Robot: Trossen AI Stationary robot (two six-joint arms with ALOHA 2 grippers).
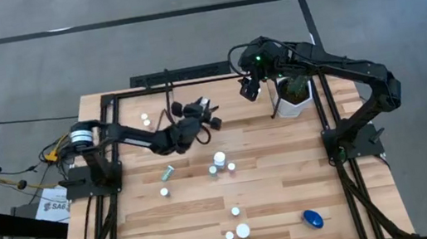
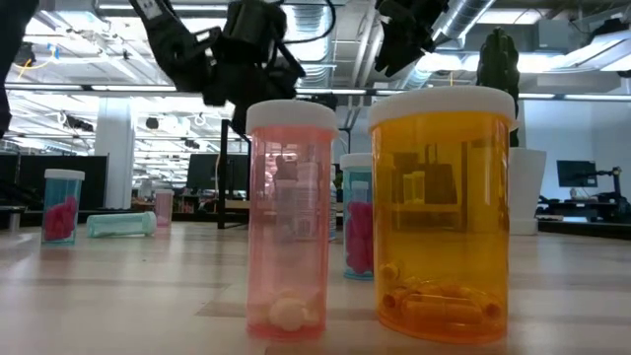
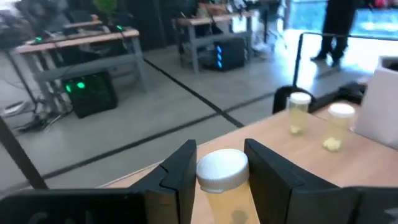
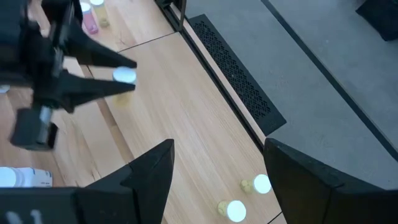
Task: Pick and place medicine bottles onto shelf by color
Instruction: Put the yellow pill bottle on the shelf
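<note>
My left gripper [image 1: 205, 106] is above the far middle of the table, shut on a small medicine bottle [image 3: 222, 176] with a white cap and a pale yellow body. My right gripper [image 4: 217, 180] hangs open over the table's far part, beside the white plant pot [image 1: 290, 99], with nothing between its fingers. Two pale bottles [image 4: 247, 198] stand on their bases on the table below it. Several other bottles stand on the wood, among them a pink one [image 2: 291, 217] and an orange one [image 2: 444, 212]. I cannot make out the shelf. My left gripper pinches the bottle by its sides just below the cap [image 3: 219, 186] between its two fingers. The fingers [image 4: 93, 87] lie about level and come from the table's left. The bottle is lifted clear of the table, with its cap [image 4: 124, 75] showing past the fingertips.
A blue oval object [image 1: 312, 219] lies near the front right. A pale green bottle [image 1: 167, 173] lies on its side at mid left. Black arm mounts [image 1: 93, 182] line both sides. A black perforated strip [image 4: 239, 78] runs along the far edge.
</note>
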